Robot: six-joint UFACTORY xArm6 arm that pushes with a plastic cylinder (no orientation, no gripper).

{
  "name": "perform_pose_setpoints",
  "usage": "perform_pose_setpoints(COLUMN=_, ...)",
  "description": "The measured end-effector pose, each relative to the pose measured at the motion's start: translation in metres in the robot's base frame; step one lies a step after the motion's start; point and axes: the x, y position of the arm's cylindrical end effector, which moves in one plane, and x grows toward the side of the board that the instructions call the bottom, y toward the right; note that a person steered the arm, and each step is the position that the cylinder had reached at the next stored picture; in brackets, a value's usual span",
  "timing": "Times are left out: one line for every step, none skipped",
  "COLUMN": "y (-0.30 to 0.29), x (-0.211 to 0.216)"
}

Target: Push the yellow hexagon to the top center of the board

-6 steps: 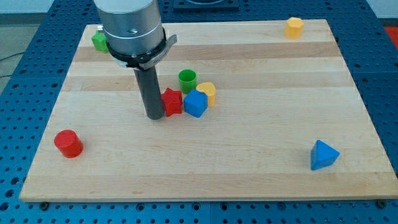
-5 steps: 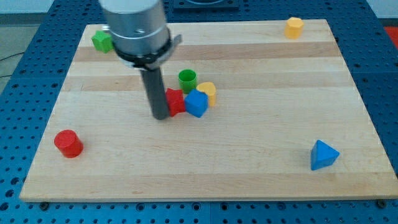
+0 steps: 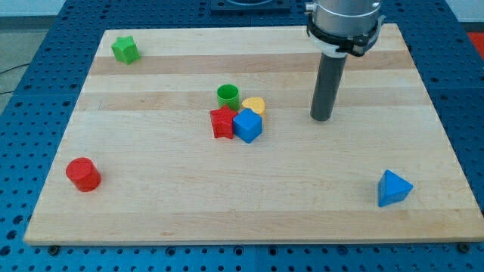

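The yellow hexagon does not show in the camera view; the arm's body covers the board's top right corner, where it stood earlier. My tip (image 3: 321,118) rests on the board right of centre. It is well to the right of a tight cluster of a green cylinder (image 3: 227,95), a yellow block (image 3: 255,104), a red star (image 3: 222,122) and a blue cube (image 3: 247,126). The tip touches no block.
A green star (image 3: 125,49) sits near the top left corner. A red cylinder (image 3: 82,174) stands at the lower left. A blue triangle (image 3: 393,188) lies at the lower right. The wooden board (image 3: 151,204) lies on a blue perforated table.
My tip has left the red star's left side and moved far right, past the cluster. The red star and blue cube sit slightly further right. The arm now covers the yellow hexagon.
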Motion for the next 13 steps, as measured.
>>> perform_pose_setpoints(y=0.113, x=0.000)
perform_pose_setpoints(y=0.164, x=-0.027)
perform_pose_setpoints(y=0.167, x=-0.077)
perform_pose_setpoints(y=0.157, x=-0.152)
perform_pose_setpoints(y=0.124, x=-0.191)
perform_pose_setpoints(y=0.099, x=-0.191)
perform_pose_setpoints(y=0.096, x=-0.190)
perform_pose_setpoints(y=0.119, x=-0.199)
perform_pose_setpoints(y=0.074, x=-0.209)
perform_pose_setpoints(y=0.007, x=-0.206)
perform_pose_setpoints(y=-0.052, x=-0.206)
perform_pose_setpoints(y=-0.018, x=-0.211)
perform_pose_setpoints(y=-0.031, x=-0.226)
